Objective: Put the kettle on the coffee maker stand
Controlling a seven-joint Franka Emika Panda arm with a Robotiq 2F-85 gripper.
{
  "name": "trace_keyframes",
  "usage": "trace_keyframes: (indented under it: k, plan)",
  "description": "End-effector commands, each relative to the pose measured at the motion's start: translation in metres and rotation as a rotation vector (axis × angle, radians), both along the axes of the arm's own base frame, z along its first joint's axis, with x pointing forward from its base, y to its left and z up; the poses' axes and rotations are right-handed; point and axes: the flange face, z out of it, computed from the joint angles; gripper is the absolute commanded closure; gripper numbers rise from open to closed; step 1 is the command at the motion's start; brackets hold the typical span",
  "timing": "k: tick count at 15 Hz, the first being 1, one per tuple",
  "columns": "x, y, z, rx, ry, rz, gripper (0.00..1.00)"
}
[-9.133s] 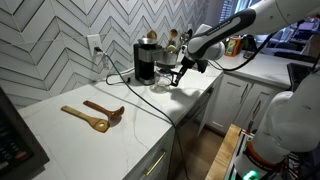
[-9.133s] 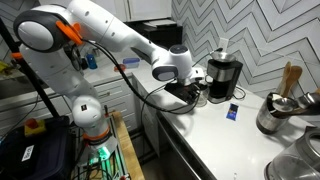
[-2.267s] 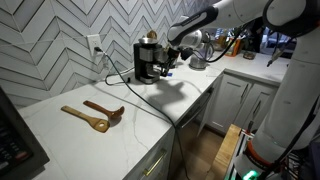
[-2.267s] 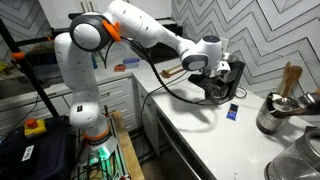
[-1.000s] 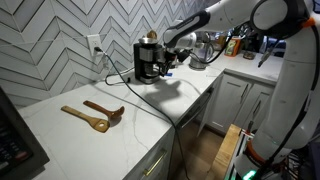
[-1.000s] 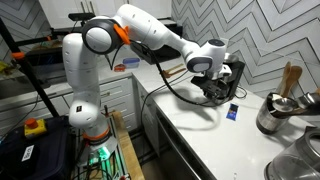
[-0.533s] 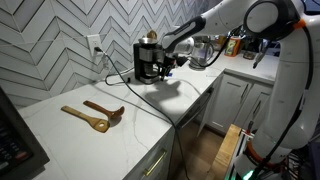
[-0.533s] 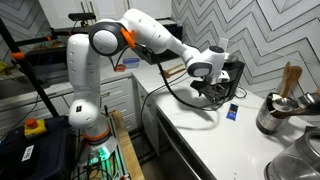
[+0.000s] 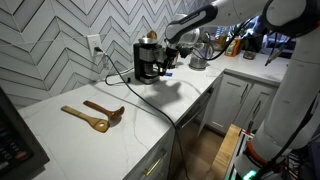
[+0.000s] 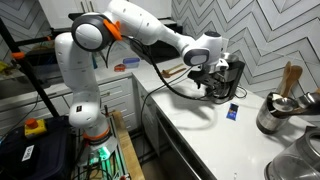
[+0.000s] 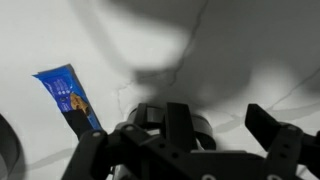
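The kettle (image 9: 150, 72), a squat dark carafe, sits low in the black coffee machine (image 9: 147, 55), apparently on the coffee maker stand (image 9: 147, 79). In the other exterior view the kettle (image 10: 224, 88) is mostly hidden behind my gripper (image 10: 212, 80). My gripper (image 9: 172, 63) hovers just beside the machine's front. In the wrist view my gripper (image 11: 225, 135) is open, with bare white counter between its dark fingers (image 11: 181, 125). The kettle's round dark rim (image 11: 205, 132) shows behind the left finger and is not gripped.
Two wooden spoons (image 9: 97, 114) lie on the white counter (image 9: 110, 135). The machine's black cord (image 9: 128, 83) lies loose on the counter. A blue packet (image 10: 232, 112) lies near the machine, also in the wrist view (image 11: 70, 98). Metal pots (image 10: 275, 112) stand further along.
The jaws have gone from shut on the kettle to wide open, letting it go. The gripper has drawn slightly up and closer to the machine.
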Motion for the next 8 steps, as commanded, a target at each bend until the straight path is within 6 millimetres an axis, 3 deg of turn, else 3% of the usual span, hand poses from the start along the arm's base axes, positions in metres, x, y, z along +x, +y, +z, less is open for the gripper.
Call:
trace_keyframes:
  k: [1, 5, 7, 8]
  plan:
    - [-0.045, 0.015, 0.045, -0.035, -0.033, -0.017, 0.0]
    - [-0.082, 0.02, 0.095, -0.088, -0.135, -0.067, 0.0]
    - [-0.099, 0.023, 0.111, -0.103, -0.167, -0.106, 0.0]
    - [-0.072, 0.017, 0.107, -0.084, -0.142, -0.071, 0.0]
